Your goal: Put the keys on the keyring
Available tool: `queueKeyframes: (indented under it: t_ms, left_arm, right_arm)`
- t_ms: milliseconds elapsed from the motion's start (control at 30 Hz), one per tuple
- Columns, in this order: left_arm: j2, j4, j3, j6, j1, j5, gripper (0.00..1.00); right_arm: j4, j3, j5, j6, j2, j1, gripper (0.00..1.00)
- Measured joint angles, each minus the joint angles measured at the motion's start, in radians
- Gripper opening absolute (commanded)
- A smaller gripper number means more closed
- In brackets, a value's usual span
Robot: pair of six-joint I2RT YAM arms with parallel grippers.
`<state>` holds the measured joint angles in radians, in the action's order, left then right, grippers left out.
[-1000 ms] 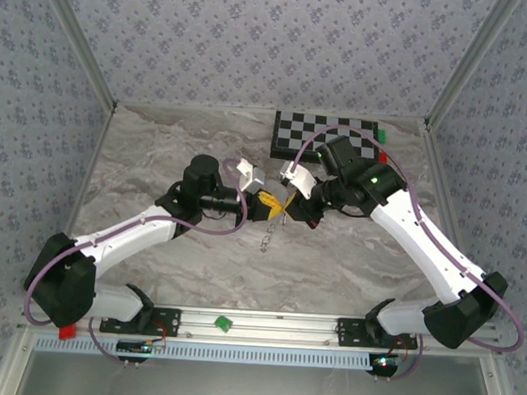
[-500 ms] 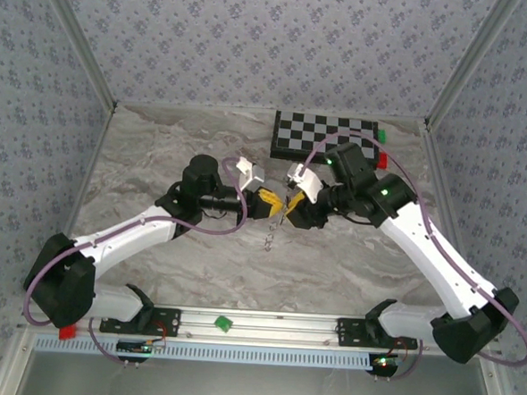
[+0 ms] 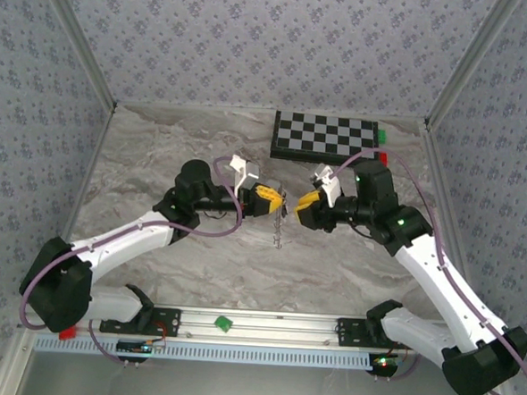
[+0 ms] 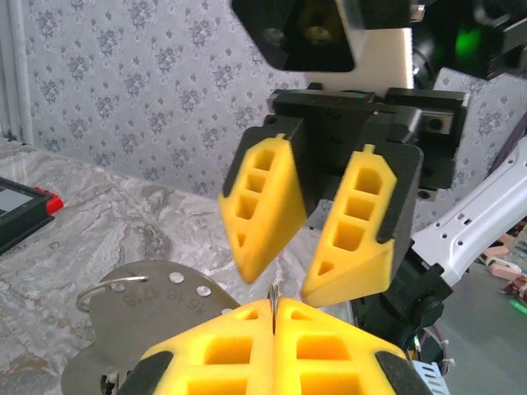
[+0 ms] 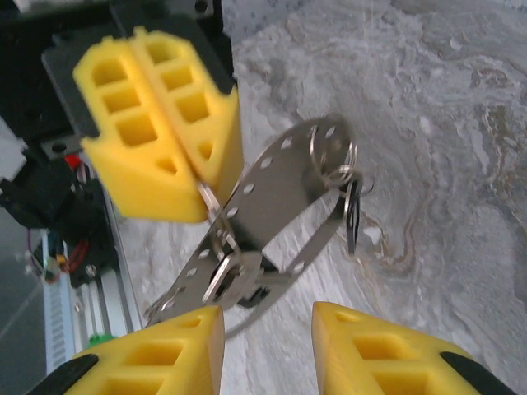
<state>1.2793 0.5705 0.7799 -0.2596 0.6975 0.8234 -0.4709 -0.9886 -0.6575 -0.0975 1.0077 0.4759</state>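
Left gripper (image 3: 269, 201): jaws clenched on the keyring (image 5: 212, 204), a thin wire loop pinched at the pad tips; seen edge-on between the pads in the left wrist view.
A perforated metal strap (image 5: 276, 193) hangs from that loop, above the marbled tabletop (image 3: 159, 155); small rings at its far end carry a dark-headed key (image 5: 352, 220).
Right gripper (image 3: 304, 203): jaws released and apart, grasping nothing; facing the left gripper, just beside it; strap's near end close to its pads, contact not discernible.
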Motion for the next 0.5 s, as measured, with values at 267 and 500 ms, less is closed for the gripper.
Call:
queueKeyframes:
  t_ms: [267, 500]
  left_arm:
    - [-0.018, 0.022, -0.001, -0.009, 0.012, -0.005, 0.00]
    - [-0.021, 0.026, 0.000, -0.009, 0.011, -0.013, 0.00]
  right_arm:
    - [0.151, 0.032, -0.089, 0.087, 0.000, -0.011, 0.20]
    - [0.176, 0.033, -0.127, 0.104, 0.003, -0.016, 0.11]
